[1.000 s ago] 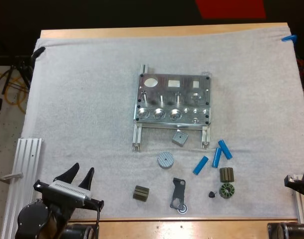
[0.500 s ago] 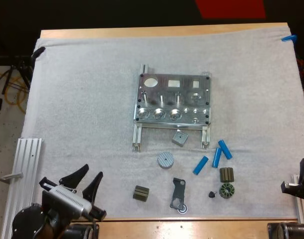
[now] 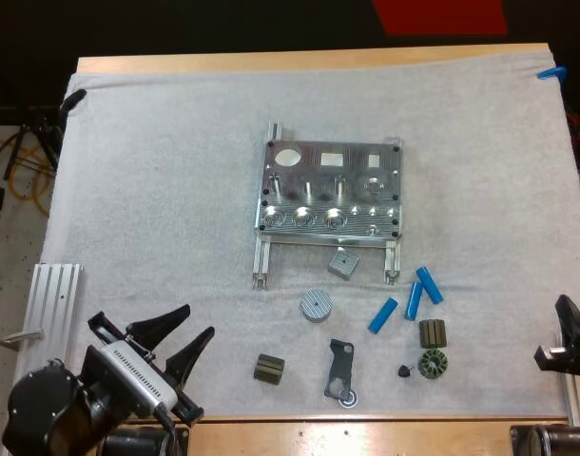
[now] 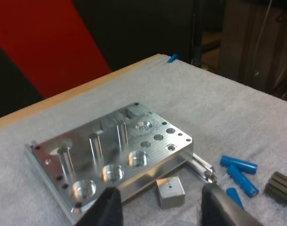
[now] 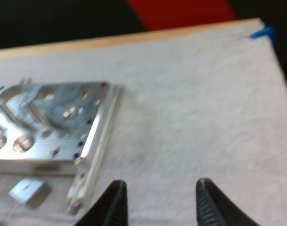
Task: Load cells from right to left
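Left end effector (image 3: 197, 324): lower left of the high view, fingers spread wide apart, nothing between them, over bare mat (image 3: 157, 190).

Right end effector (image 3: 575, 306): right edge of the high view, lower half. Its fingers also stand apart (the right wrist view shows only mat in the gap) and hold nothing.

Metal fixture (image 3: 330, 200): centre of frame, flat on the mat, with a row of round bores along its near edge and round and square cut-outs along its far edge.

Blue cylinders (image 3: 414, 300): three, lying loose on the mat at lower right of centre, just beyond the fixture's right rail foot. Two lie just beside each other, and the third is slightly left and lower.

Other parts on the mat:
- grey block (image 3: 342, 262), just below the fixture
- ribbed disc (image 3: 315, 305)
- olive block (image 3: 268, 369)
- dark bracket (image 3: 341, 370)
- second olive block (image 3: 433, 333), above a toothed ring (image 3: 432, 364)

The tabletop (image 3: 299, 61) shows as a wooden strip along the mat's far side.
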`<control>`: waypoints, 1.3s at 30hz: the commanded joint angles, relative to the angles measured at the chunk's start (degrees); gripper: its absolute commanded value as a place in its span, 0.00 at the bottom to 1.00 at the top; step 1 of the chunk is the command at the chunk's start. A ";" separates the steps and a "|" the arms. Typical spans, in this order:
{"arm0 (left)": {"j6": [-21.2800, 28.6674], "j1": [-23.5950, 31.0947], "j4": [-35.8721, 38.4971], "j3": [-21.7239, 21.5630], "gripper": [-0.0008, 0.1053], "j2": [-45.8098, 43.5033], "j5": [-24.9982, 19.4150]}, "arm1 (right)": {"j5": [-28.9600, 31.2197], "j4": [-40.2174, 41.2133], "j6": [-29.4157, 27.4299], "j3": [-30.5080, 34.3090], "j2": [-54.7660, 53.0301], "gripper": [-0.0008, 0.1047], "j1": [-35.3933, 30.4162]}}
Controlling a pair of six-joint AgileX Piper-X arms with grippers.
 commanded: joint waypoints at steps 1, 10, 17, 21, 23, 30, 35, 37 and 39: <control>0.78 -0.20 -0.22 -0.99 0.38 0.94 1.36 | -2.04 1.11 -0.80 -1.85 1.55 0.34 0.26; 2.71 -0.20 -0.05 -4.37 0.38 9.28 9.15 | -9.69 3.27 0.07 -7.33 11.19 0.34 0.28; 8.53 -0.43 2.01 -7.69 0.38 15.08 9.28 | -14.48 3.27 0.47 -7.55 13.24 0.34 0.28; 9.05 -4.80 1.91 -8.94 0.38 17.57 9.14 | -15.07 3.27 1.40 -7.55 13.42 0.34 0.28; 9.05 -7.39 1.91 -8.93 0.38 18.63 8.03 | -15.23 3.27 1.40 -7.55 13.42 0.34 0.28; 8.91 -19.28 2.02 -8.93 0.38 25.41 -2.74 | -16.33 3.27 1.40 -7.55 13.42 0.34 0.28; 8.91 -25.88 1.88 -8.93 0.38 31.58 -7.69 | -16.32 3.27 1.40 -7.55 13.42 0.34 0.28; 8.74 -28.12 1.44 -8.93 0.38 34.88 -7.82 | -16.32 3.27 1.40 -7.55 13.42 0.34 0.28; 7.80 -29.50 0.35 -8.93 0.38 37.21 -7.62 | -16.32 3.27 1.40 -7.55 13.42 0.34 0.28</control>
